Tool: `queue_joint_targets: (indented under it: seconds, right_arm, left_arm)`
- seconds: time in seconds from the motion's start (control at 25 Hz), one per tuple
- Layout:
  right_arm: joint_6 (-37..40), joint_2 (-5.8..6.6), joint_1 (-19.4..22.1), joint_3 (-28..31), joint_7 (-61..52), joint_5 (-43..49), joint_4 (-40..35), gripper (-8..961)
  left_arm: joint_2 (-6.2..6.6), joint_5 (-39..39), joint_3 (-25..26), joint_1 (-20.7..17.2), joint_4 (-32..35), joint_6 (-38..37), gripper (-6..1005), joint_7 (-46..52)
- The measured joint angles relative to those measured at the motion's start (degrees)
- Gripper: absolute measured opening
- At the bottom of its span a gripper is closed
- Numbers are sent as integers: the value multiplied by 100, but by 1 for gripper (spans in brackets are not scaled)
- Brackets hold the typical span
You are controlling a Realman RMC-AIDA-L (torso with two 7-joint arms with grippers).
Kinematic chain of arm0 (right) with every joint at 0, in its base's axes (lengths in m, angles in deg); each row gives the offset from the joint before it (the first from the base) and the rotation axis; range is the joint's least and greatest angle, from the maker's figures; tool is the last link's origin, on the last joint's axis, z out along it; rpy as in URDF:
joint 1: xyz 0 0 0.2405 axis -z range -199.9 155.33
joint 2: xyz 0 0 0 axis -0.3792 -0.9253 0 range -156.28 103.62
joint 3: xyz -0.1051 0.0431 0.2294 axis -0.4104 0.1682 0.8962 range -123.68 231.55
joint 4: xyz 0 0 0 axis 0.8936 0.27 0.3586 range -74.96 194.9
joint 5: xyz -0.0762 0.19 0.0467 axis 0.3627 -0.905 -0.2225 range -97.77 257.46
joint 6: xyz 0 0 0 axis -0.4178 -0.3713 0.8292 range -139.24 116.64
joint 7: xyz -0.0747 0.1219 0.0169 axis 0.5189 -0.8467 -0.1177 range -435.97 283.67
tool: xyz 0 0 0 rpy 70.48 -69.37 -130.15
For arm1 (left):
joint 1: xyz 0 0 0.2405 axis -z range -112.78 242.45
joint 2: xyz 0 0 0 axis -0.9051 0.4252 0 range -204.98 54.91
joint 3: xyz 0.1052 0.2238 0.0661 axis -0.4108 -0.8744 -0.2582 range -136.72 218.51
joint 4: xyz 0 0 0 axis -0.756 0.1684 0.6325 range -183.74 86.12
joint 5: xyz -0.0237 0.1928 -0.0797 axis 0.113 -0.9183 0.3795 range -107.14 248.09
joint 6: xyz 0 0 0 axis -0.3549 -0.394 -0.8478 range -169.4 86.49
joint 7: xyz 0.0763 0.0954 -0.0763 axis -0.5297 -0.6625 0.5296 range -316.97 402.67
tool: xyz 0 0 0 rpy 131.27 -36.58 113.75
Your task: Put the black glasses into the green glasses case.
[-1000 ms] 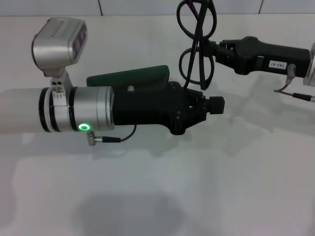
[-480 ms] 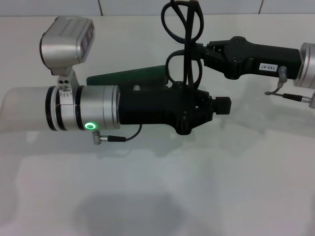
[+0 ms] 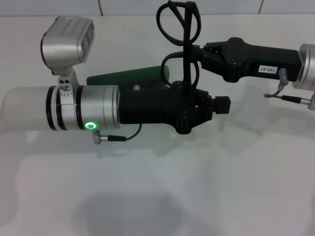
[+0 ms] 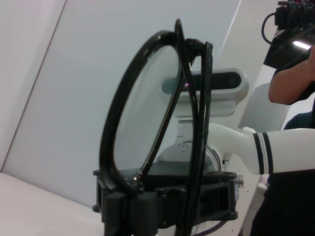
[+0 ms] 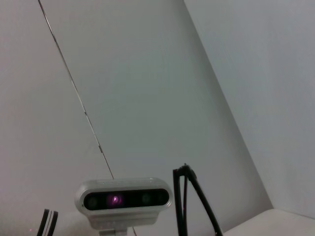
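In the head view, the right gripper (image 3: 201,53) reaches in from the right edge and is clamped on the black glasses (image 3: 180,37), holding them upright in the upper middle of the frame, folded, one lens above the other. The left gripper (image 3: 216,105) stretches across the middle of the frame from the left, over a white table (image 3: 157,196). Its body covers most of the green glasses case (image 3: 129,77), so only a dark green strip shows above the arm, just left of the glasses' lower lens. Whether the case is open cannot be told from here, but the left gripper is closed.

The left wrist view adds a close look at the glasses (image 4: 147,108): one rounded lens edge-on, folded temple arms running down beside it, the frame's lower end gripped in a black clamp. Behind them sits a silver camera housing and a white arm. The case does not appear there.

The right wrist view shows only the tips of the glasses (image 5: 189,196) at the bottom edge, beside a silver camera housing (image 5: 123,199), against a pale wall.
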Motion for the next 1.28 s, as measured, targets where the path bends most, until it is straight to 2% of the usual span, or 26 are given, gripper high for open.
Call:
queue_joint_targets:
  seconds: [0.28,0.6,0.64,0.84,1.08,1.28]
  right_arm:
    - [-225,20,33,24,72,-4,0,37]
    - [-860,45,-67,-208,355,190,-44,37]
    - [-934,49,-95,-304,379,200,-56,37]
    - [-1360,34,-380,-941,501,209,-73,37]
    - [-1996,5,-829,-2015,514,213,-272,37]
    - [-2815,1,-1046,-3011,496,201,-577,36]
  left_arm:
    - [23,-2,0,-63,40,-5,-1,0]
    - [67,-148,-7,-778,669,172,-1,-17]
    - [85,-158,-9,-1101,910,373,-1,-159]
    - [136,-250,-7,-1706,1285,865,-1,-421]
    - [195,-385,-7,-2050,1463,962,-1,-463]
    - [339,-457,-8,-2383,1521,673,-1,-503]
